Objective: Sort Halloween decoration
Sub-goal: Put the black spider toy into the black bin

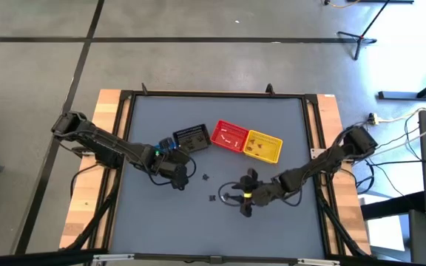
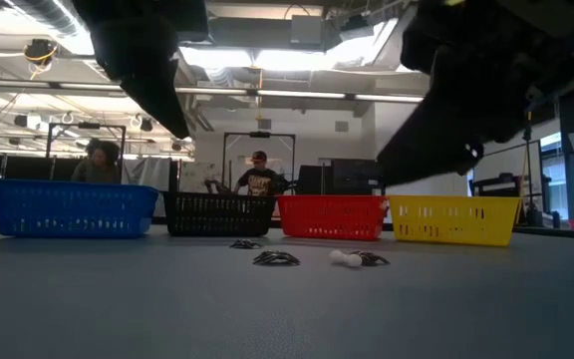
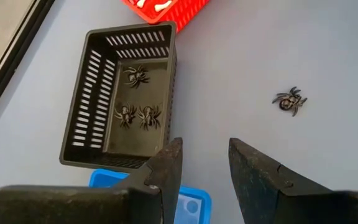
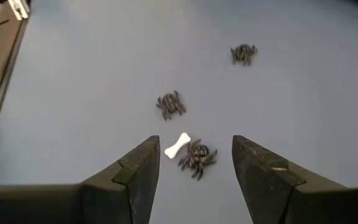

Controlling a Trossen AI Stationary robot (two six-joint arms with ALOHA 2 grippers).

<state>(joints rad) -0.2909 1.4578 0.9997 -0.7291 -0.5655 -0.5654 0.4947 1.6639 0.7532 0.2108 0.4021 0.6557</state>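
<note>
We see the right gripper (image 4: 191, 163) with jaws wide apart, empty, over one white bone (image 4: 177, 147) touching a black spider (image 4: 197, 158); two more spiders lie toward 12 and 1 o'clock. The left gripper (image 3: 205, 169) is also parted and empty, near the black basket (image 3: 86, 93) holding three spiders (image 3: 136, 113).

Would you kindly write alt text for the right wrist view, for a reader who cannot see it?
The right gripper hangs open over the grey table, its two dark fingers either side of a small white bone and a black spider lying against it. Two more black spiders lie farther off on the table.
</note>
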